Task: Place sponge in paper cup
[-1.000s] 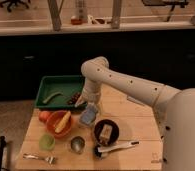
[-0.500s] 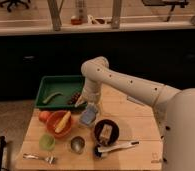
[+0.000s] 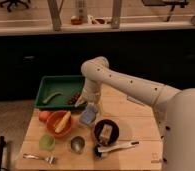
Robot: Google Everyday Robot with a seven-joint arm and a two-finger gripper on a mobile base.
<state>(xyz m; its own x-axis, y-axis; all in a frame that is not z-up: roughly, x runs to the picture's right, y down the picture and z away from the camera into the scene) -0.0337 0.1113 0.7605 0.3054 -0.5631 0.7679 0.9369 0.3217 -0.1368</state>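
The white arm [image 3: 126,85] is seen reaching in from the right. It is bent at a rounded joint above the back of the surface [image 3: 138,125] and turned downward from there. The gripper [image 3: 84,104] is held low at the end of that downward link, just in front of the near right corner of the green tray [image 3: 47,80]. Whether it is grasping or released cannot be told.

A pale blue sponge [image 3: 88,116] is seen directly beneath the gripper, tilted, between the orange bowl [image 3: 52,131] and the dark bowl [image 3: 97,134]. Whether it is lifted or resting on the wood cannot be told.

Little room is left around the sponge. The orange bowl is just to its left, the dark bowl just to its right, and the metal cup [image 3: 77,145] stands near in front. More bare wood is found to the right and rear, under the arm.

The paper cup [image 3: 47,142] stands near the front left of the surface, just in front of the orange bowl and beside the metal cup. It is apart from the gripper, with the orange bowl lying between them. A fork [image 3: 38,158] lies along the front edge, near the cup.
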